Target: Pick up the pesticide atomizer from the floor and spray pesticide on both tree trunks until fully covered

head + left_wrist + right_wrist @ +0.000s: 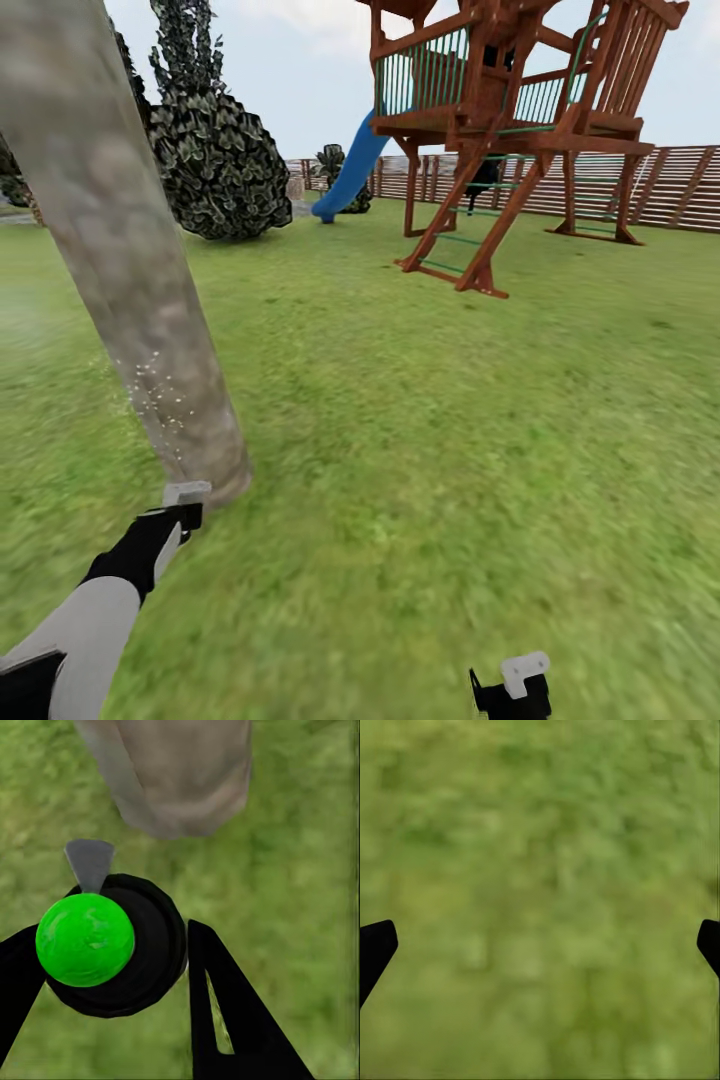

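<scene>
Dark round-bodied, green-capped pesticide atomizer (pixel 112 945) clamped in left end effector (pixel 105 967), nozzle aimed at pale grey-brown mottled tree trunk (pixel 130 290) for coverage — right end effector (pixel 540 945) spread wide, empty.

Left gripper (pixel 186 497) sits close by the trunk (pixel 120 250) base on the lawn (pixel 450 450); white specks dot the bark; playset (pixel 510 120) behind
</scene>
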